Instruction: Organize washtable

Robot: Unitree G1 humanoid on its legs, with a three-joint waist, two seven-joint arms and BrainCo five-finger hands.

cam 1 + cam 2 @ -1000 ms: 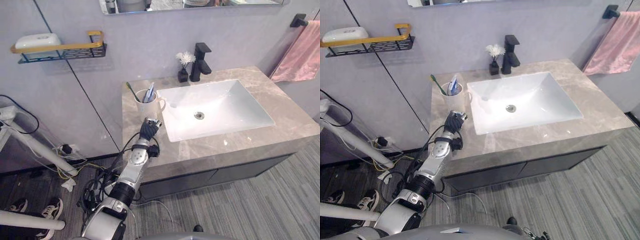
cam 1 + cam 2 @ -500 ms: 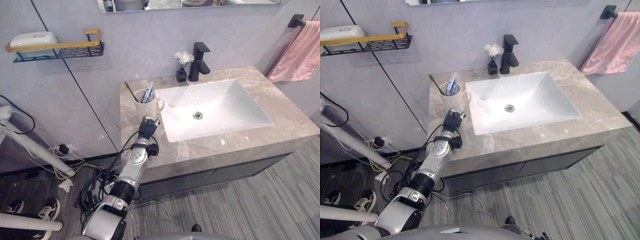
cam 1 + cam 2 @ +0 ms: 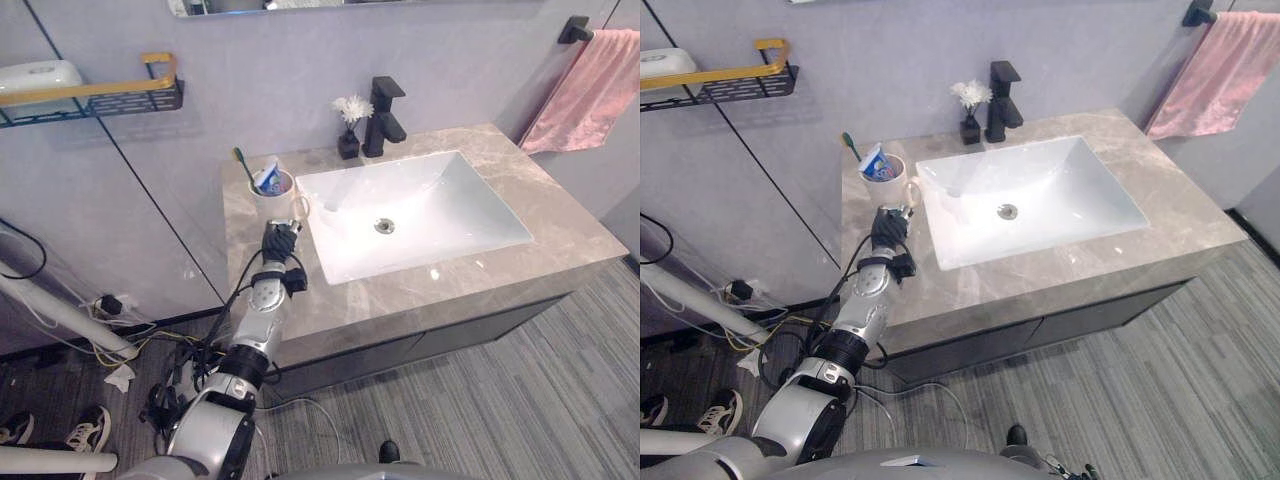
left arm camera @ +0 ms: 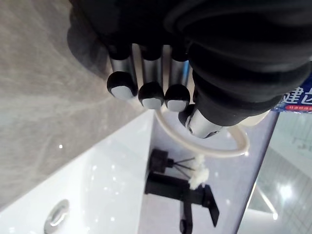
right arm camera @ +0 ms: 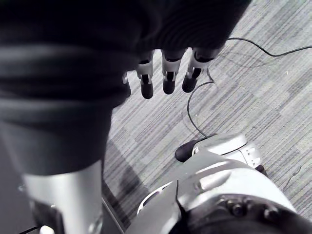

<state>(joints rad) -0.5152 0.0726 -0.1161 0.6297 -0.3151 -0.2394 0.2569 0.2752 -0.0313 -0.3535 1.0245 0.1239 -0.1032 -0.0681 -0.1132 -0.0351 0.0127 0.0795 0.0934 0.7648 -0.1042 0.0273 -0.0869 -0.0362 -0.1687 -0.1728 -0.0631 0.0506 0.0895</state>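
The grey marble table (image 3: 560, 235) stands against the wall, and the white sink (image 3: 440, 200) takes the most of its top. A pink towel (image 3: 590, 85) hangs from a black bar on the wall at the far right. On the wall at the far left is a black shelf (image 3: 100, 95) with a golden rail, and a white object lies on it. A black faucet (image 3: 385, 115) stands behind the sink. Just left of it is a small dark vase (image 3: 349, 140) with a white flower.

The cream cup (image 3: 272, 200) stands upright on the left part of the table, just beside the sink's far left corner. A green toothbrush (image 3: 242, 160) and a toothpaste tube (image 3: 268, 177) stick out of it.

The left hand (image 3: 279, 240) is over the table just near of the cup. Its fingers (image 4: 152, 95) are curled and pressed together in a row, and one appears hooked in the ring of the cup's handle.

The right hand (image 5: 165, 78) hangs over the striped grey floor (image 5: 273, 73), fingers loose and straight, holding nothing.
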